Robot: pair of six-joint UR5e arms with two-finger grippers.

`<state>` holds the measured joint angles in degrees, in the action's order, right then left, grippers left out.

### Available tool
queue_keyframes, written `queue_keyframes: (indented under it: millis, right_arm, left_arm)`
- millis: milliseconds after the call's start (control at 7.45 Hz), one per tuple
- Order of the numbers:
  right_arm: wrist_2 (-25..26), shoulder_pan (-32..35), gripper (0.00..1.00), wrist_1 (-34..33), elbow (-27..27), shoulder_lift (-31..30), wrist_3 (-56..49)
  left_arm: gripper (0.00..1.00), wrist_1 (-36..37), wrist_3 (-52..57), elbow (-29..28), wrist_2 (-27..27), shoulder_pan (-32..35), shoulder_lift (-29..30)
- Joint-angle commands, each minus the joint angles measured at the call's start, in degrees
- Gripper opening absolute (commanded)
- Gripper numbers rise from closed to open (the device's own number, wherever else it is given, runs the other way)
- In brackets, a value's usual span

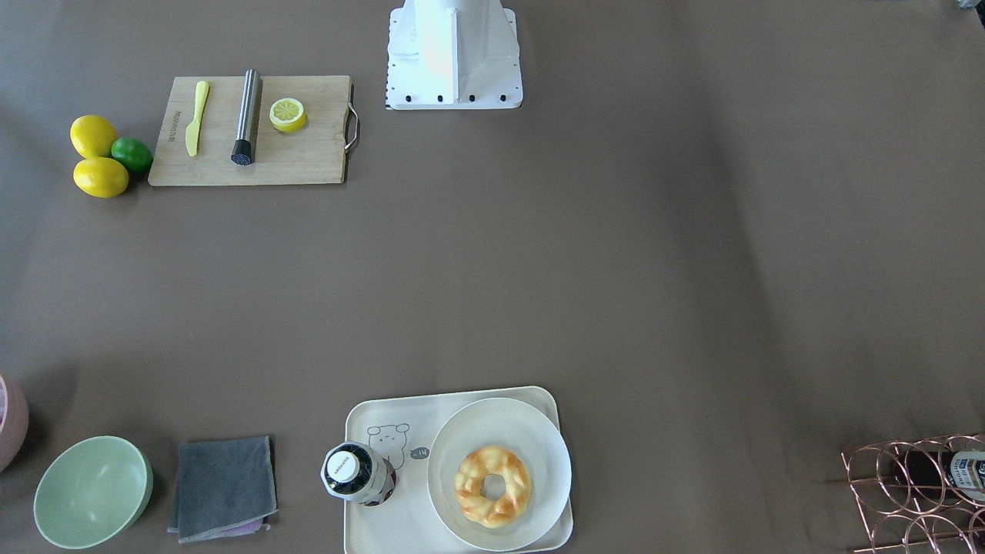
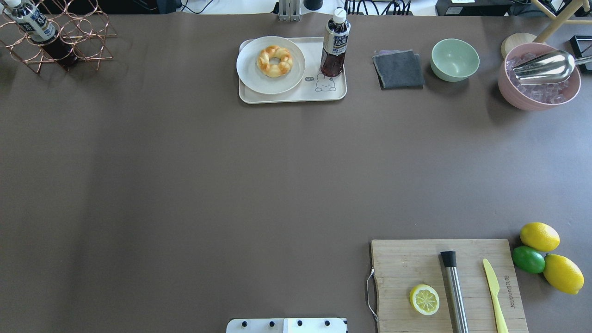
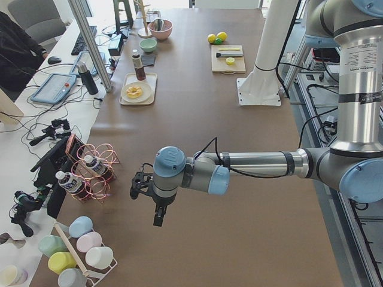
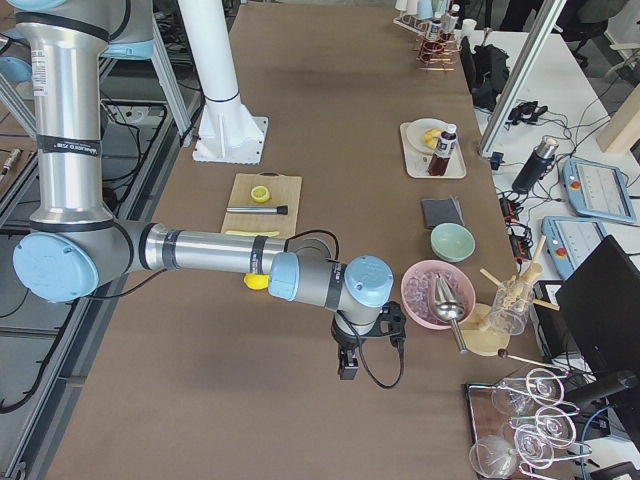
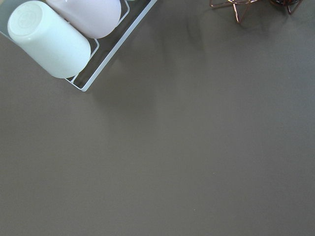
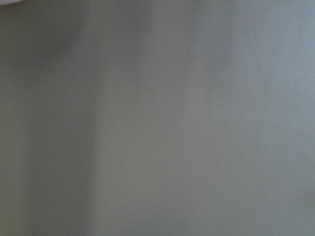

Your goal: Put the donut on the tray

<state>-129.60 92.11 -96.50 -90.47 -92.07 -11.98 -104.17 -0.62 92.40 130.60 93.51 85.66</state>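
The golden-brown braided donut (image 1: 492, 486) lies on a round white plate (image 1: 500, 425), and the plate rests on the cream-white tray (image 1: 369, 415) with the bear drawing. They also show in the overhead view: donut (image 2: 274, 60), plate (image 2: 249, 74), tray (image 2: 296, 96). A dark drink bottle (image 2: 335, 44) stands on the tray beside the plate. My left gripper (image 3: 157, 218) hangs over the table end near the wire rack, far from the tray. My right gripper (image 4: 347, 368) hangs near the pink bowl at the other end. I cannot tell whether either is open or shut.
A wooden cutting board (image 2: 402, 259) holds a lemon half (image 2: 424, 299), a steel muddler (image 2: 454, 289) and a yellow knife (image 2: 494, 289). Lemons and a lime (image 2: 528, 259) lie beside it. A grey cloth (image 2: 398, 69), green bowl (image 2: 454, 59), pink ice bowl (image 2: 532, 99) and copper rack (image 2: 69, 41) line the far edge.
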Motion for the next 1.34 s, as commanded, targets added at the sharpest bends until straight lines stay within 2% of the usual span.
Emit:
queue_keyframes:
  millis: [0,268,1207]
  right_arm:
    - [-0.13,0.53,1.0,0.08,0.03,0.4,0.03]
    - [-0.04,1.14,1.0,0.08,-0.14,0.58,0.03]
    - [-0.3,1.41,1.0,-0.01,0.12,-0.21,0.03]
  left_arm:
    - [0.98,-0.51,0.09,0.15,0.1,1.41,-0.4]
    - [0.98,-5.15,0.09,-0.28,0.01,1.41,-1.54]
    - [0.98,-4.73,0.0,-0.81,0.1,1.5,-2.07]
